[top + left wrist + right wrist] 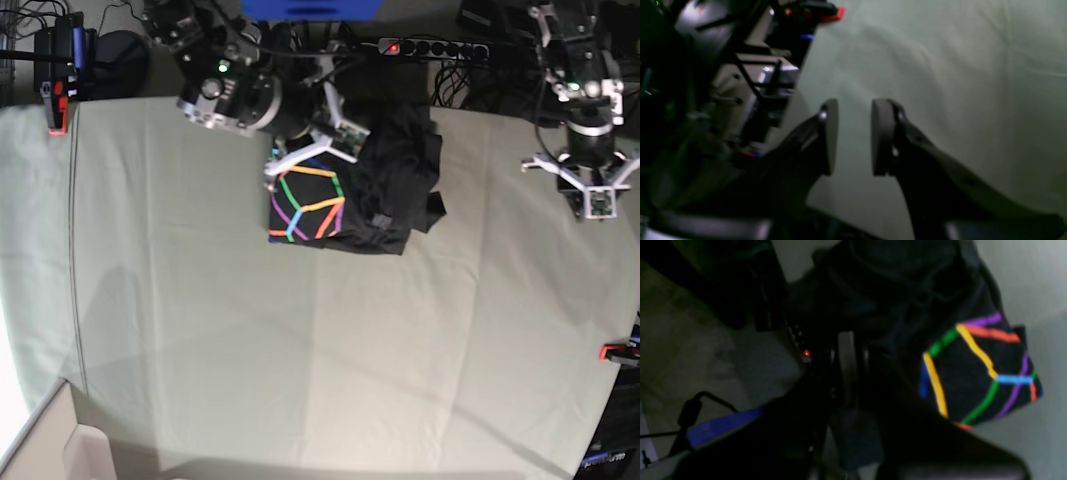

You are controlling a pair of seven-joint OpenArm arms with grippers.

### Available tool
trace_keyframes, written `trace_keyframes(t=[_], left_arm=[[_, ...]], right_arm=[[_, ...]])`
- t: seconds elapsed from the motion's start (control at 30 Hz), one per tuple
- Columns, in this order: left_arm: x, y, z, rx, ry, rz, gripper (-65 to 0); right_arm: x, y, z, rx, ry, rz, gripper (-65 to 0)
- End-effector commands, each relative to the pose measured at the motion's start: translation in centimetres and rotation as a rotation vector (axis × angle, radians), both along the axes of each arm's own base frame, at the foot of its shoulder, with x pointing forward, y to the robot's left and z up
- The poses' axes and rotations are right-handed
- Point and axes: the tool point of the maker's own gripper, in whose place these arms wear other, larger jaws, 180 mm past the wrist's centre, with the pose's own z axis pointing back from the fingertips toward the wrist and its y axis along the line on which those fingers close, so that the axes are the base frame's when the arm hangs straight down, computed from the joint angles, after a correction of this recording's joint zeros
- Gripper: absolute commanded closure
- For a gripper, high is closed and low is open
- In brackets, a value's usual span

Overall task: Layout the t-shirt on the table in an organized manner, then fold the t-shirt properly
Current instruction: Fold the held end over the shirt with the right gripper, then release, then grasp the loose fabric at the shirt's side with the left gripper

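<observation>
Counting, we see one t-shirt (385,185) bunched at the far middle of the table (300,350), its print showing. Our right end effector (318,150) is clamped together on its fabric; our left end effector (853,136) hangs apart, holding nothing. Two red clamps (57,110) mark table edges.

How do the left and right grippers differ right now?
The left gripper is open, a gap between its pads; the right gripper is shut on the t-shirt. The left hangs over bare table far from the shirt; the right sits at the crumpled shirt, beside its rainbow print. Both are dark two-finger grippers.
</observation>
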Motion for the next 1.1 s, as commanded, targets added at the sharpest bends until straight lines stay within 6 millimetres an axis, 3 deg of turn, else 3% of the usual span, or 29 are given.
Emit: trace_keyframes(t=[0.0, 0.2, 0.3, 0.53, 0.73, 0.97, 1.07], left_arm=[[0.5, 0.3, 1.3, 0.020, -0.049, 0.000, -19.5], [0.2, -1.7, 0.1, -0.187, -0.100, 0.039, -44.3], [-0.2, -3.4, -0.4, -0.343, -0.141, 0.066, -49.3], [1.1, -11.8, -1.4, -0.644, -0.154, -0.053, -49.8], [1.4, -17.8, -2.0, -0.754, -0.109, -0.161, -49.6], [0.8, -20.9, -6.4, -0.802, 0.018, -0.188, -48.7], [1.4, -21.3, -6.8, -0.811, 0.021, -0.192, -39.6]], right_arm=[[1.0, 0.1, 1.4, 0.040, -0.038, -0.006, 0.0], [4.1, -5.0, 1.1, -0.010, -0.059, -0.170, 0.0], [5.0, -7.4, 1.1, -0.029, -0.067, -0.242, 0.0], [6.5, -12.1, 0.9, -0.079, -0.079, -0.374, 0.0], [7.1, -14.6, 0.9, -0.103, -0.084, -0.440, 0.0], [7.1, -15.1, 0.8, -0.112, -0.084, -0.453, 0.0], [7.1, -15.1, 0.7, -0.114, -0.081, -0.453, 0.0]])
